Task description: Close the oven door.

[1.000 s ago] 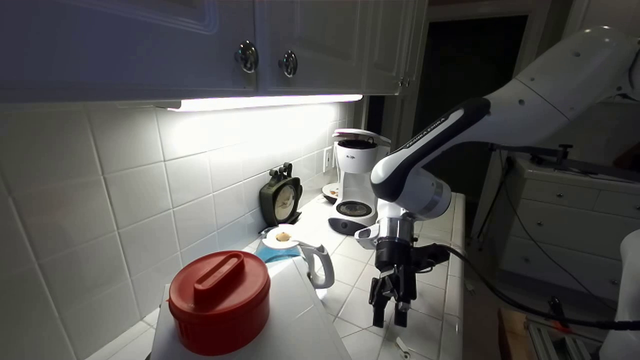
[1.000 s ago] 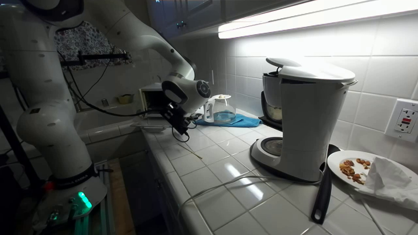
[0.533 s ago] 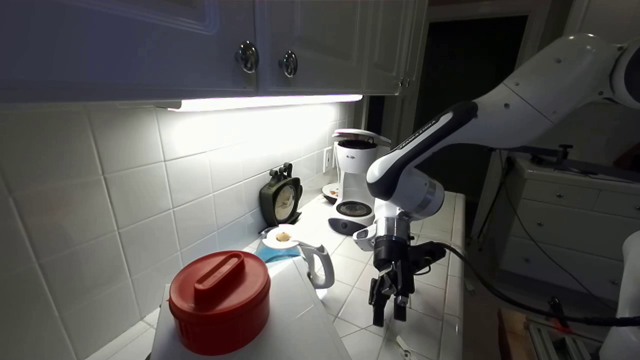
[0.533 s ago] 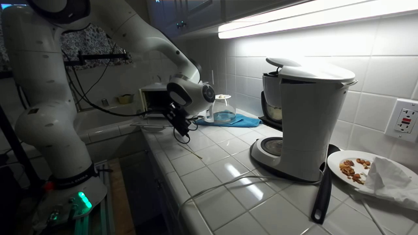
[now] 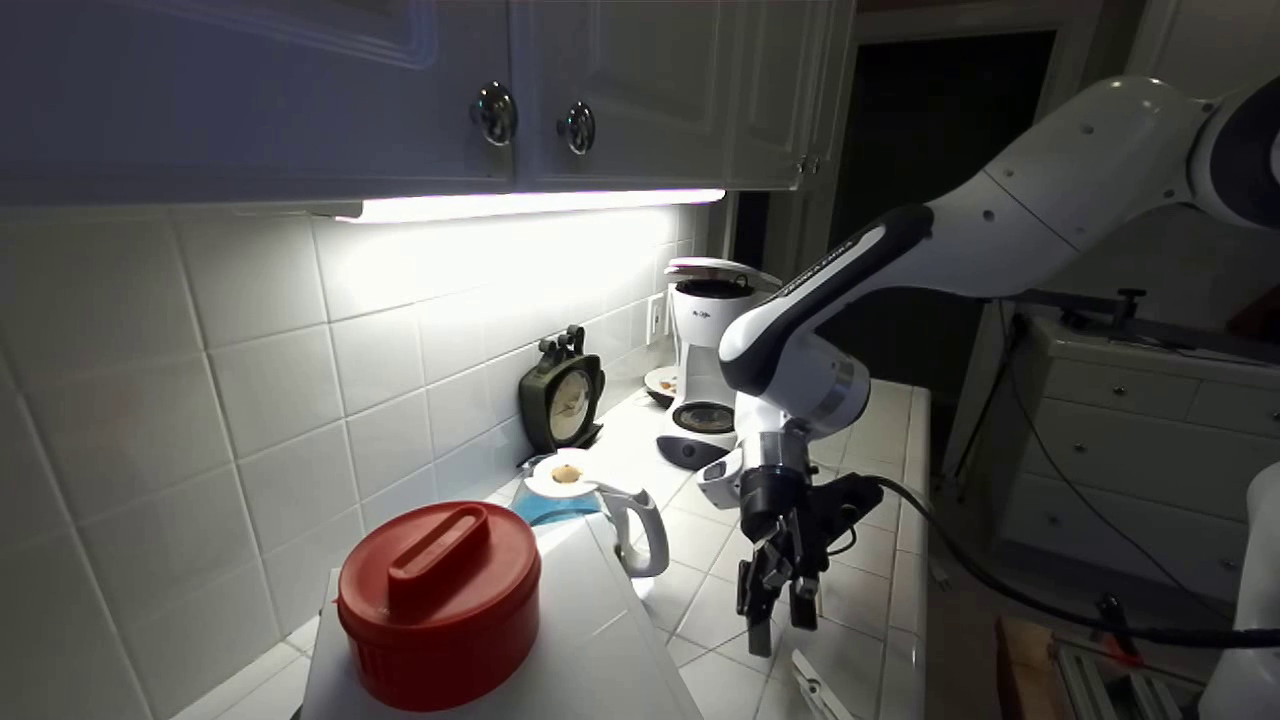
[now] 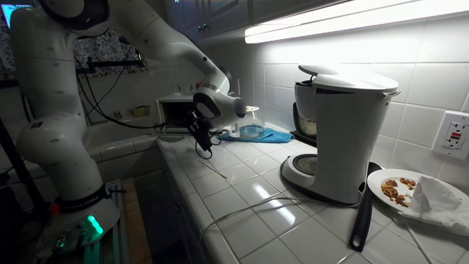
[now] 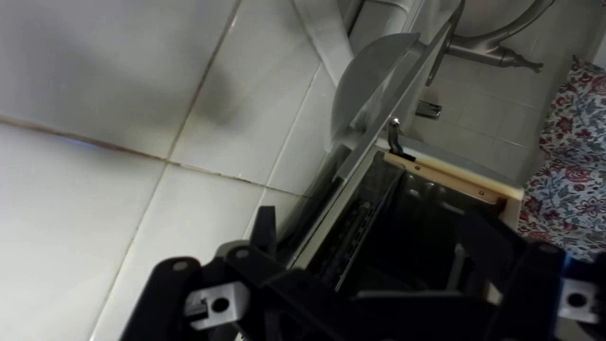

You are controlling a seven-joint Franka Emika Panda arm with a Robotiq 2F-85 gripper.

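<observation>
The white toaster oven (image 6: 177, 97) stands at the counter's far end in an exterior view, its dark cavity open. Its white top (image 5: 610, 650) also shows in an exterior view. The oven door (image 6: 171, 138) is open, seen almost edge-on low in front of the cavity. A white part of it, probably the handle, shows below my gripper (image 5: 781, 628). In the wrist view the door (image 7: 369, 140) and its grey handle (image 7: 364, 87) stick out from the oven front. My gripper (image 7: 371, 222) is open and empty, before the cavity. Whether a finger touches the door cannot be told.
A red lidded container (image 5: 440, 605) sits on the oven. A glass carafe (image 6: 253, 124) stands on a blue cloth (image 6: 274, 136) beside it. A coffee maker (image 6: 348, 143), a cord (image 6: 253, 209) and a plate of nuts (image 6: 377, 179) are further along the counter.
My gripper has shifted slightly toward the oven and tilted. The door has risen a little: more of its white part shows, and it juts out less in an exterior view.
</observation>
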